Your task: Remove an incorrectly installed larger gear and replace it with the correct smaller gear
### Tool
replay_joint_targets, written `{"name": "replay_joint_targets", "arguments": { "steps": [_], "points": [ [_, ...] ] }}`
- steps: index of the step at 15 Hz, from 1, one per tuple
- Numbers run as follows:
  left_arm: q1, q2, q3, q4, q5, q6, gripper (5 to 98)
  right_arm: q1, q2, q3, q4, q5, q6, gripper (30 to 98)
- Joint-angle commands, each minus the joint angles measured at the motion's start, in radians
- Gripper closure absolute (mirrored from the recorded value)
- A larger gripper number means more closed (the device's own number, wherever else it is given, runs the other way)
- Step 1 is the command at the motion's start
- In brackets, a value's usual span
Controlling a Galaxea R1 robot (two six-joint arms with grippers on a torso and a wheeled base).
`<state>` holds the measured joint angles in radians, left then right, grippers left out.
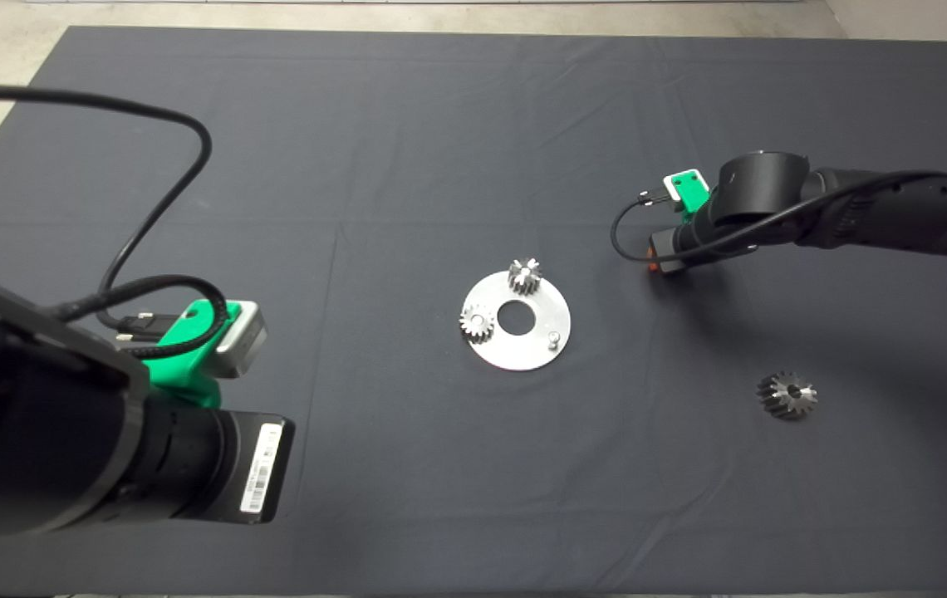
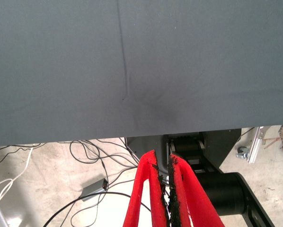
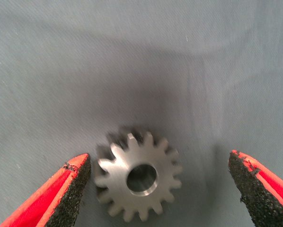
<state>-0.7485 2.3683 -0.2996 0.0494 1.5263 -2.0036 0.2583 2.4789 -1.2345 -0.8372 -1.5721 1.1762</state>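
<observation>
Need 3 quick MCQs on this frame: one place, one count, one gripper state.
1. Where is the larger gear?
A. on the mat, right of the round plate
B. on the plate's peg
C. stacked on another gear

2. How many gears are on the plate?
A. one
B. two
C. three

3. What state is the right gripper in?
A. open, fingers either side of the smaller gear
B. shut on it
C. shut, empty

Key:
1 A: it lies alone on the mat.
2 B: two silvery gears sit there.
3 A: the right wrist view shows gaps between pads and teeth.
</observation>
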Motion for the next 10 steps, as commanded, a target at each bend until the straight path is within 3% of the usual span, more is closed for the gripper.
{"name": "replay_joint_targets", "arguments": {
  "steps": [1, 6, 10],
  "points": [
    [-0.017, 0.027, -0.007, -0.009, 0.069, -0.005, 98.4, -0.022, 0.016, -0.012, -0.036, 0.029, 0.01, 50.6],
    [-0.017, 0.029, -0.009, -0.009, 0.069, -0.004, 98.4, -0.036, 0.007, -0.009, -0.036, 0.029, 0.01, 52.5],
    [-0.017, 0.049, -0.021, -0.009, 0.069, -0.004, 98.4, -0.033, -0.011, -0.002, -0.036, 0.029, 0.013, 62.7]
  ]
}}
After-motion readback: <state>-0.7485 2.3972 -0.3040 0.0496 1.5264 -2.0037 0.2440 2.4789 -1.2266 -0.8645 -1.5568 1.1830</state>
